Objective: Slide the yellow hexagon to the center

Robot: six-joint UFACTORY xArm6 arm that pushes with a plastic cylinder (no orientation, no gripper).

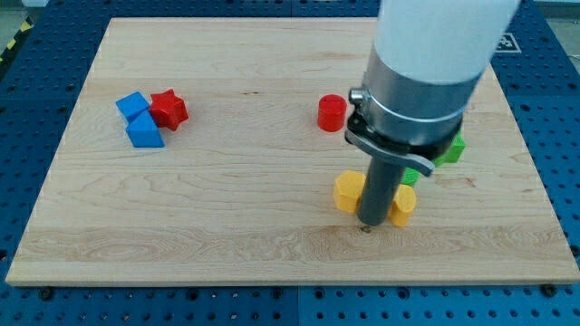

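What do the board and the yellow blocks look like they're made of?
The board looks like pale wood with a smooth finish: grain lines and plank seams show. The yellow blocks either side of my tip look like matte moulded plastic, evenly coloured, though painted wood is possible.

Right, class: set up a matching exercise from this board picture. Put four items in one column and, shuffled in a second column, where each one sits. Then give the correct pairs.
Column 1
1. red star
2. red cylinder
3. yellow hexagon
4. my tip

Column 2
A. alone, just above the board's middle
B. touching the blue blocks at the view's left
C. just left of the rod, below the board's middle
D. low between the two yellow blocks, the other being

Pairs: 1-B, 2-A, 3-C, 4-D
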